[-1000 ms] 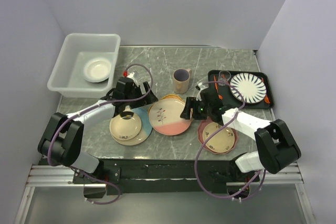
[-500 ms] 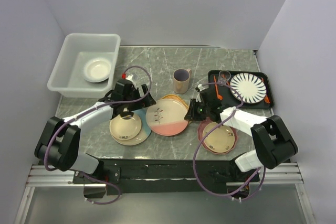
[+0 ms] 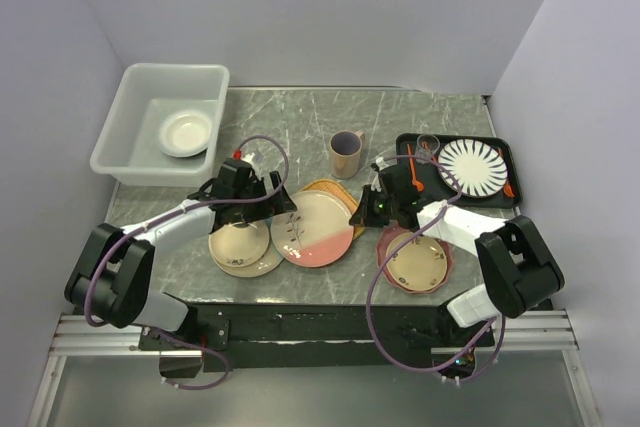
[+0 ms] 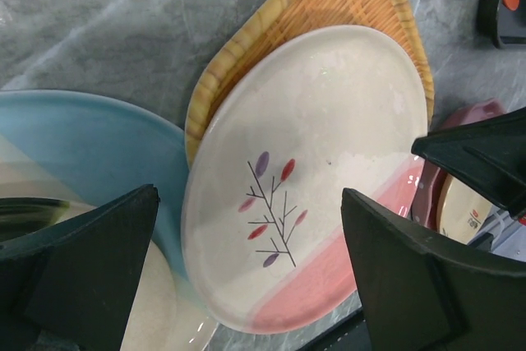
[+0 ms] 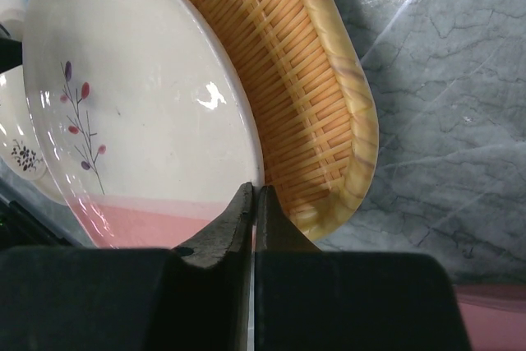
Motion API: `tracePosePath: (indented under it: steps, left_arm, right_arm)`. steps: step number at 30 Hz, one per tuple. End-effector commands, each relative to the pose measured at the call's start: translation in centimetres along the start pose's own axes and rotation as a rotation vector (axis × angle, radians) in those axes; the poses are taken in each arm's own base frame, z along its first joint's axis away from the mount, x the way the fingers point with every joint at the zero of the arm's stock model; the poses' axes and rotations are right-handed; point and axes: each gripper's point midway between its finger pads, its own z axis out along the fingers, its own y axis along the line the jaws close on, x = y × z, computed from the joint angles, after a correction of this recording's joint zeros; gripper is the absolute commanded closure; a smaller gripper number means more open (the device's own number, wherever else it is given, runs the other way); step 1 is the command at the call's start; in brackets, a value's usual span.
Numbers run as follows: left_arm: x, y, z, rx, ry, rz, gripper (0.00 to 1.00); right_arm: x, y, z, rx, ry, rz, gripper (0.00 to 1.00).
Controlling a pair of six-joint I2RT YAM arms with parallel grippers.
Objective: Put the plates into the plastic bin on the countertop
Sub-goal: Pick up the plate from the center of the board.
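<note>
Right fingers point(image 5: 223, 232) tight on rim of cream-and-pink plate point(image 5: 140, 104).

No legible text, label or number anywhere.

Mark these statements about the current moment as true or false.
1. The translucent white rectangular plastic bin holds one small cream plate. True.
2. The right gripper is open and holds nothing. False: it is shut on the rim of the cream-and-pink round plate with the twig motif.
3. The left gripper is open, with nothing between its fingers. True.
4. The white round plate with black radiating stripes lies inside the bin. False: it sits on the flat black tray.
5. The cream-and-pink round plate lies partly over a woven tan tray. True.
</note>
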Motion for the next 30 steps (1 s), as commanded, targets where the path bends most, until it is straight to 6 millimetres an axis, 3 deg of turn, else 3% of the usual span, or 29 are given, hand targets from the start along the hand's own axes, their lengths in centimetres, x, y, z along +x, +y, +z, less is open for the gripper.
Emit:
tracePosePath:
  steps: [1,7,16,20,23,30]
  left_arm:
    - [-0.5,-2.1,-0.8,0.091,-0.015,0.037,0.04]
    - [0.4,-2.5,-0.1,0.142,0.026,0.034,0.10]
    - [2.4,-1.6,1.4,0.172,0.079,0.021,0.20]
    - [3.3,-1.9,1.5,0.218,0.110,0.012,0.25]
    - [3.6,-2.0,1.7,0.235,0.119,0.011,0.30]
    - [3.9,-3.6,1.1,0.333,0.136,0.001,0.53]
  right_arm:
    - [-0.6,-0.1,0.1,0.025,-0.014,-0.022,1.00]
    - [-0.7,-0.1,0.2,0.027,-0.018,-0.021,1.00]
    - [-2.9,1.6,-2.4,-0.039,-0.169,-0.049,1.00]
    - [-2.8,1.7,-2.4,-0.043,-0.171,-0.046,1.00]
    - [-2.6,1.8,-2.2,-0.053,-0.156,-0.047,1.00]
    - [-2.5,2.0,-1.9,-0.066,-0.138,-0.049,1.00]
